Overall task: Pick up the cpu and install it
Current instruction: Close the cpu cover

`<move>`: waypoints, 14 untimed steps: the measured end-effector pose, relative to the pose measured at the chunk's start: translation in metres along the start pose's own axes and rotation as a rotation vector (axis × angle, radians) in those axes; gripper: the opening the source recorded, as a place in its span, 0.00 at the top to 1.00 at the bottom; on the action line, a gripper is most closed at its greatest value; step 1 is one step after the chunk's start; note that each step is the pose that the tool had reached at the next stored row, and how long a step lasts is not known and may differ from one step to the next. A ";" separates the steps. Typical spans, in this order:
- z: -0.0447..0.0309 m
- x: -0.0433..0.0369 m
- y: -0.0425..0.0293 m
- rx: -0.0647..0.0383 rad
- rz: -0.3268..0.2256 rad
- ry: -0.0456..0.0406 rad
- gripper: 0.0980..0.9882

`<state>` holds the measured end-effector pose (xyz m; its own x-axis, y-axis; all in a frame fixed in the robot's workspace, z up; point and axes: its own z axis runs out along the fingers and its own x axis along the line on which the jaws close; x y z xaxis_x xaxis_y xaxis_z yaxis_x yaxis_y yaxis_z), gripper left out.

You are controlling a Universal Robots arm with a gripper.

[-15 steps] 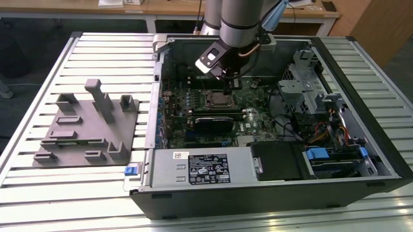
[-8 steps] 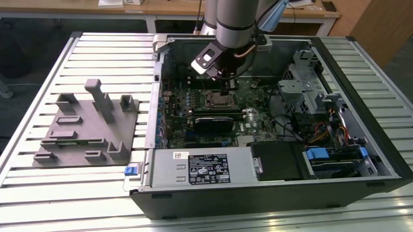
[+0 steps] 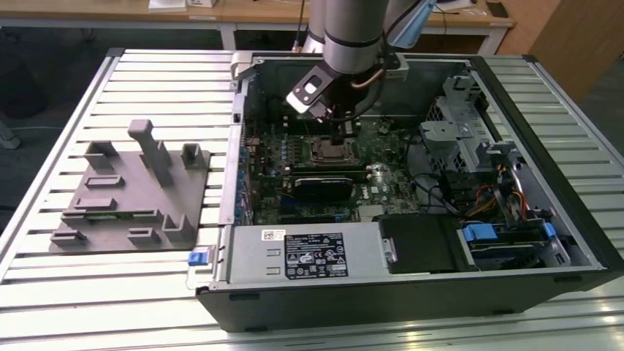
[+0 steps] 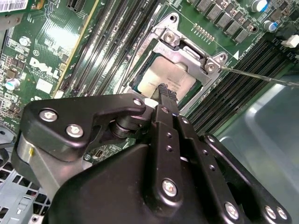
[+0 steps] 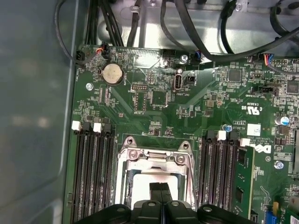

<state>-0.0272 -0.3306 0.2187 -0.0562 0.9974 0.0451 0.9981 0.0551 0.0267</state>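
The pincer (image 3: 338,138) hangs over the motherboard socket (image 3: 329,152) inside the open case (image 3: 390,303).

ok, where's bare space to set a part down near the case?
Bare slatted table on the far and near sides of the grey tray, at the exterior view's left of the computer case. Inside the case it's crowded: gripper over the cpu, memory slots flanking.

A robotics lab or workshop: an open computer tower (image 3: 390,311) on a slatted aluminium bench (image 3: 58,139), wooden desks (image 3: 263,11) at twelve o'clock.
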 end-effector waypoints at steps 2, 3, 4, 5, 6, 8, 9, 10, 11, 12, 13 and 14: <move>0.0004 0.0000 -0.0005 0.000 0.000 0.0000 0.99; 0.0005 0.0000 -0.0007 0.000 0.000 -0.0001 0.99; 0.0009 0.0000 -0.0011 0.000 0.000 0.0000 0.99; 0.0010 0.0000 -0.0013 0.000 0.000 0.0000 0.99; 0.0011 0.0000 -0.0013 0.000 0.000 0.0000 0.99; 0.0015 0.0000 -0.0013 0.000 0.000 0.0001 0.99; 0.0017 0.0000 -0.0014 0.000 0.000 0.0002 0.99; 0.0019 0.0000 -0.0015 0.000 0.000 0.0001 0.99; 0.0022 0.0000 -0.0016 0.000 0.000 0.0001 0.99; 0.0025 0.0000 -0.0017 0.000 0.000 0.0000 0.99; 0.0028 0.0000 -0.0018 0.000 0.000 0.0000 0.99; 0.0030 -0.0001 -0.0019 0.000 0.000 -0.0001 0.99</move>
<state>-0.0291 -0.3307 0.2156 -0.0563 0.9974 0.0450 0.9981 0.0551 0.0266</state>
